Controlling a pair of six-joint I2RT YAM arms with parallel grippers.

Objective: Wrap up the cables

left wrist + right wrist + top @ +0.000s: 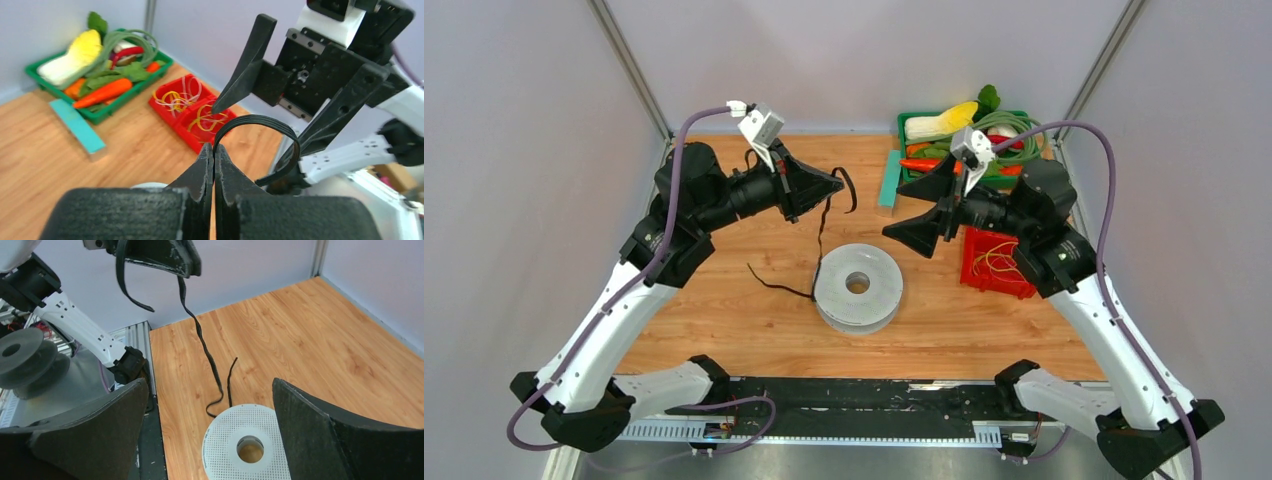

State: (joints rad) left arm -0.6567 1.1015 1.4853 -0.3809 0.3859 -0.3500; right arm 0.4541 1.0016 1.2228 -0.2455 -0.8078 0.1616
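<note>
Over on the left, the left gripper [834, 184] is held up above the far part of the wooden table [724, 320]. Its jaws are pinched tight on the thin black cable [821, 245]. A short loop of the cable arches out past the fingertips, and one loose end curls away beside it. The rest of the cable hangs down in a wavy line to the tabletop. It reaches the wood just left of a white perforated spool [879, 300], then trails off leftward across the boards to its free end.

The spool lies flat near the middle of the table, its centre hole facing up. None of the cable is wound on it.

To the right of the cable, the right gripper [914, 207] points at the left one. Its jaws are spread wide with nothing between them, and it is clear of the cable.

Behind it a teal block [889, 180] lies on the wood against the left side of a green tray [902, 135]. The tray holds toy vegetables: a pale yellow cabbage [939, 122], a red chilli [919, 163], a carrot and some greens, with a green coiled hose [1016, 135] on top.

In front of the tray, partly under the right arm, sits a red bin [999, 288]. It has two compartments, both holding rubber bands [996, 258], mostly yellow with some pale ones.
</note>
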